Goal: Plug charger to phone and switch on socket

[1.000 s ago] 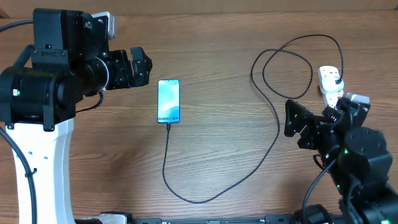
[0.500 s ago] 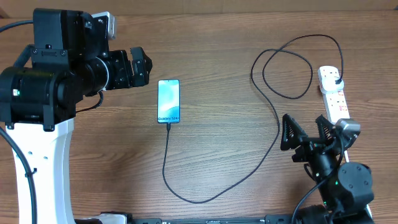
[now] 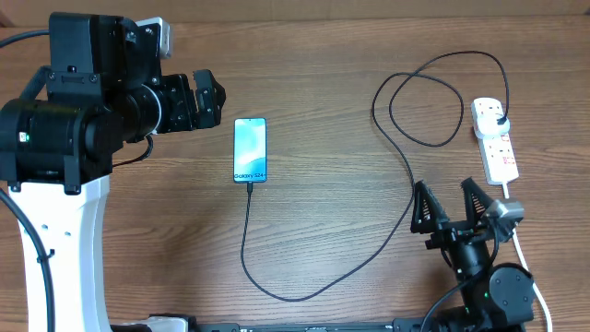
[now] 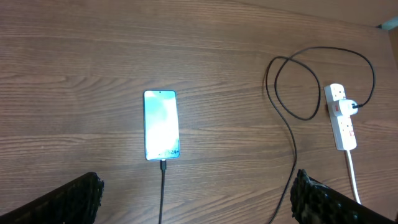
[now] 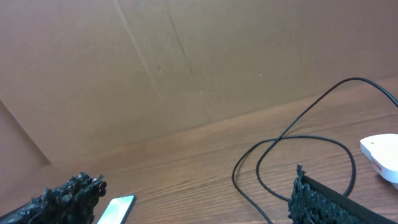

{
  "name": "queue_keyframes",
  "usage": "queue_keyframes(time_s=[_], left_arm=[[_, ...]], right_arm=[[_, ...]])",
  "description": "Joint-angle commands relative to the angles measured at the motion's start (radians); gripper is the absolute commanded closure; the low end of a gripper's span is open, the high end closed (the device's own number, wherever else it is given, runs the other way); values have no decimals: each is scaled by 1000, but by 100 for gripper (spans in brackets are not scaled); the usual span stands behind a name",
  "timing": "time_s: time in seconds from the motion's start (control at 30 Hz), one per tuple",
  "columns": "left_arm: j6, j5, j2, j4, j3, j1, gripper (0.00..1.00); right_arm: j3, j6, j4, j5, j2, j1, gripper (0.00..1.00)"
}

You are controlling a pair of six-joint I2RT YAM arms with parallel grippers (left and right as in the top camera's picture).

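Now | right pincer [image 3: 449,207] open, empty | socket [image 3: 495,140] near it, not touching | left pincer [image 3: 218,100] open

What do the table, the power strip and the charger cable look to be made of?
Table: wood or wood-look laminate, matte; grain lines run across it.
Power strip: smooth white moulded plastic, judging by its rounded edges.
Charger cable: black, probably rubbery sheathing; it lies in loose loops.

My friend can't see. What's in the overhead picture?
A lit blue phone lies on a wooden table, a black charger cable running from its bottom end to a white power strip at right. The left gripper and right gripper are open, touching nothing.
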Motion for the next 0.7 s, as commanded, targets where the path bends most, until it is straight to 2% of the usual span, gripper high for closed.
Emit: queue_keyframes(time_s=[0.0,0.3,0.67], left_arm=[[-10,8,6,0,8,-8,0],[-10,8,6,0,8,-8,0],[-10,8,6,0,8,-8,0]], right_arm=[[-40,-1,27,-3,-40,-19,0],[-170,2,230,-3,-40,-28,0],[-212,3,279,-3,-40,-28,0]])
